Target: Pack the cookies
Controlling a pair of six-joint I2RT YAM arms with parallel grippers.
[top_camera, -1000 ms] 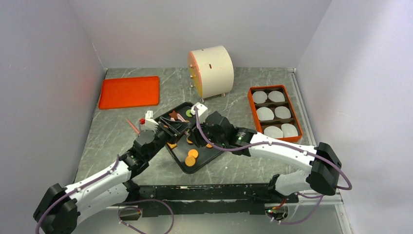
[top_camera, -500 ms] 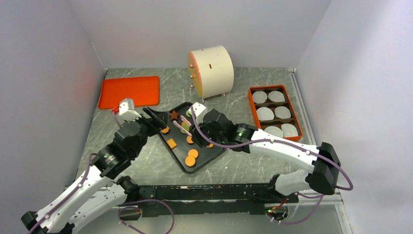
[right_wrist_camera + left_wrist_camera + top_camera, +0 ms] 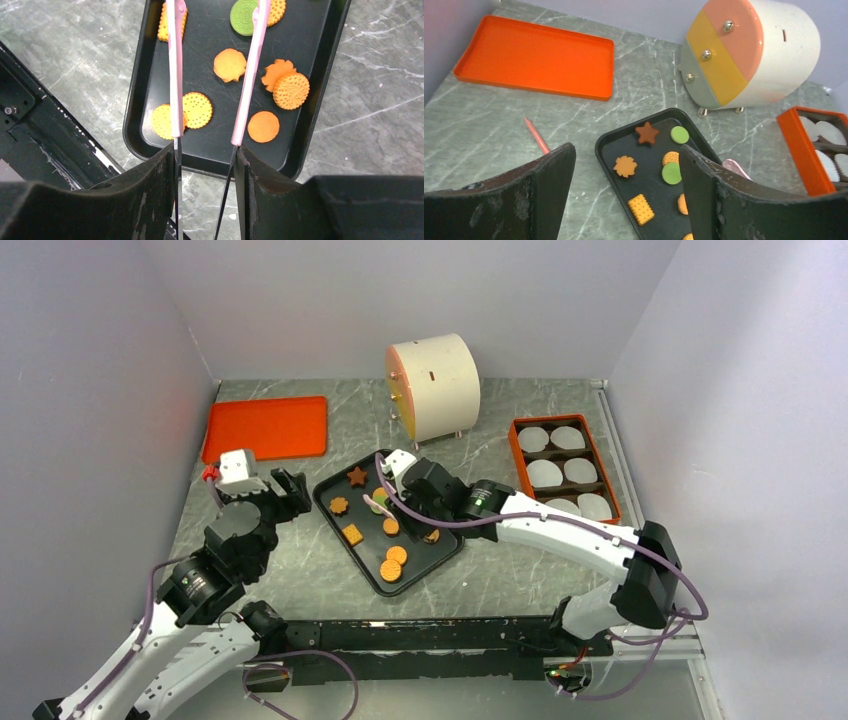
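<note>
Left gripper (image 3: pixel 285 492) is held wide open and empty, just left of the tray (image 3: pixel 210 145). Cookies (image 3: pixel 197 110) are spread on the tray. Tongs (image 3: pixel 175 70) are clamped in the right gripper (image 3: pixel 206 150), tips apart above the cookies. Pick step judged in hand: tongs to be lowered, squeezed, and a cookie carried to the box (image 3: pixel 614 502).

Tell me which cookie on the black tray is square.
The orange square cookie, just below the flower-shaped cookie in the left wrist view; it alone has straight sides and corners.
</note>
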